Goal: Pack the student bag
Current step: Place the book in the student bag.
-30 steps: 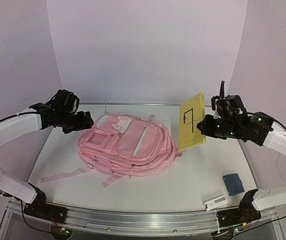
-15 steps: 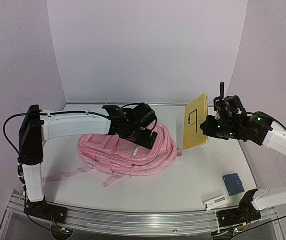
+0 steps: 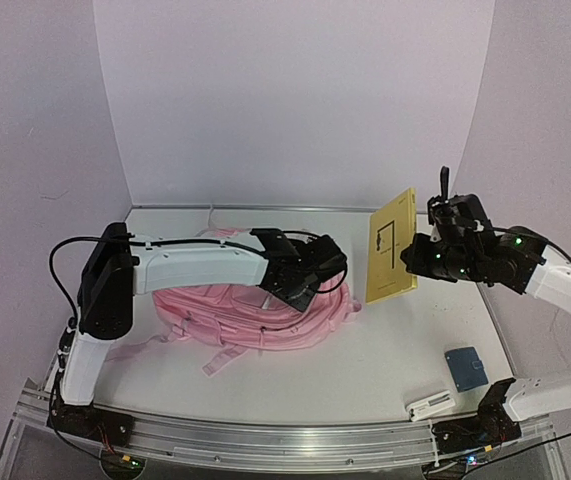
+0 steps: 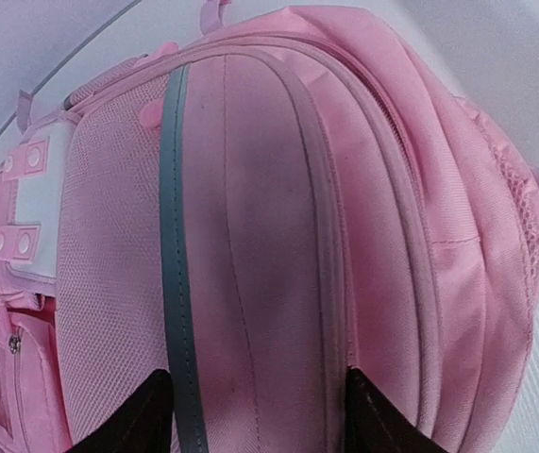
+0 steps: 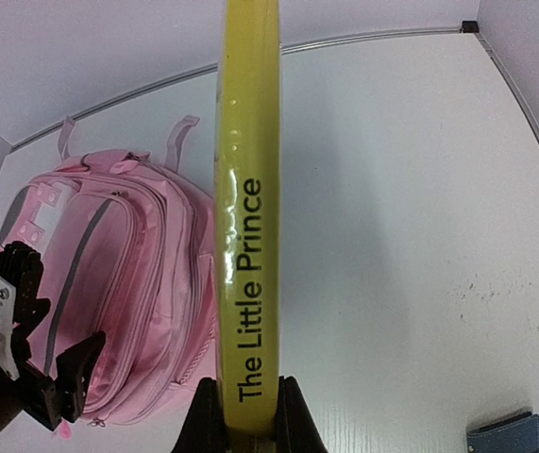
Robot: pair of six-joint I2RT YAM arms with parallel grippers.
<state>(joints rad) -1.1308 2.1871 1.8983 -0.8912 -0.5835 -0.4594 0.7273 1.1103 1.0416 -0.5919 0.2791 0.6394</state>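
Note:
The student bag, a large pink backpack, lies flat on the white table and fills the left wrist view. My left gripper hovers over its right half. Its black fingertips stand wide apart astride a bulging front panel, and the gripper is open. My right gripper is shut on a yellow book and holds it upright above the table, to the right of the bag. The spine reads "The Little Prince" between the right gripper's fingers.
A small blue notebook and a white oblong object lie near the front right corner. The bag's loose straps trail toward the front edge. Walls close in the table at the back and both sides.
My left arm has swung from the far left across the bag to its right half, and its jaws have narrowed a little. The right gripper with the book has barely moved.

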